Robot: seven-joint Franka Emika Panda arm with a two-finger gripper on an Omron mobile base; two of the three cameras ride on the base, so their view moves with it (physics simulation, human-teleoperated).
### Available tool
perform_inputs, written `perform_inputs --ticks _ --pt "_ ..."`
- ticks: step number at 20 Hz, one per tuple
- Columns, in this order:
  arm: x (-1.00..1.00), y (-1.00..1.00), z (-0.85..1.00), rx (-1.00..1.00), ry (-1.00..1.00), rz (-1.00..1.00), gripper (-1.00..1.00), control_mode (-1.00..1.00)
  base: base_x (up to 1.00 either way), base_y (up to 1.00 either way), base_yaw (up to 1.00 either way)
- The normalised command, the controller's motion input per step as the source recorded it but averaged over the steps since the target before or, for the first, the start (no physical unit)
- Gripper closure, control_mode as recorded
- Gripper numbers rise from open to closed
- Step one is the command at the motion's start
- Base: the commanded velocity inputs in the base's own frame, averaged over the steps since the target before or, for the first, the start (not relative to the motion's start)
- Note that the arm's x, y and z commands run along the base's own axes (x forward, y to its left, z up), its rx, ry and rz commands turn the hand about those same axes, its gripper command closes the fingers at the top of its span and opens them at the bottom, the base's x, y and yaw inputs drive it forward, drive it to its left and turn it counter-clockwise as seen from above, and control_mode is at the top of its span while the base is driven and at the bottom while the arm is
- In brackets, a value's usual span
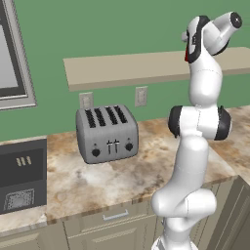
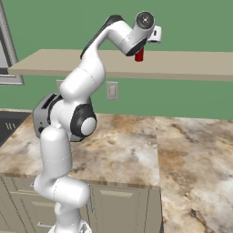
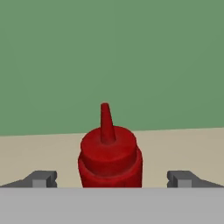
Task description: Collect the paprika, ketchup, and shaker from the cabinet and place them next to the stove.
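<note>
the ketchup (image 3: pixel 109 157) stands upright on the cabinet (image 3: pixel 183 146) shelf against the green wall, between the spread finger tips (image 3: pixel 41 178) of the pincer (image 3: pixel 111 179), touched by neither. below the shelf, a silver toaster (image 1: pixel 107 133) sits on the marbled bench (image 1: pixel 146 166), with the stove (image 1: pixel 22 176) at far left.

Your ketchup (image 3: pixel 110 157) stands upright on the cabinet (image 2: pixel 191 68), against the wall | your claw (image 3: pixel 111 179) sits level with it, one fingertip on each side, both apart from it | toaster (image 1: pixel 107 133) on the surface (image 1: pixel 97 180) below the cabinet, left of the arm | stove (image 1: pixel 22 176) left of the toaster.
</note>
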Motion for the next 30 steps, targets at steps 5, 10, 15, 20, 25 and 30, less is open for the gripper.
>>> perform_inputs --ticks 5,10,15,20,25,30 --pt "0.18 0.0 -0.05 0.0 0.02 0.02 -1.0 -1.0 0.0 0.0 0.0" --pt "0.12 0.02 -0.11 0.0 0.03 0.02 1.0 -1.0 0.0 0.0 0.0" --pt "0.09 0.0 -0.03 0.0 0.01 0.02 1.0 -1.0 0.0 0.0 0.0" --pt "0.0 0.01 0.0 0.0 0.0 0.02 1.0 -1.0 0.0 0.0 0.0" --pt "-0.21 0.0 0.0 0.0 -0.02 0.01 1.0 -1.0 0.0 0.0 0.0" --pt "-0.56 0.01 0.0 0.01 -0.1 0.0 1.0 -1.0 0.0 0.0 0.0"
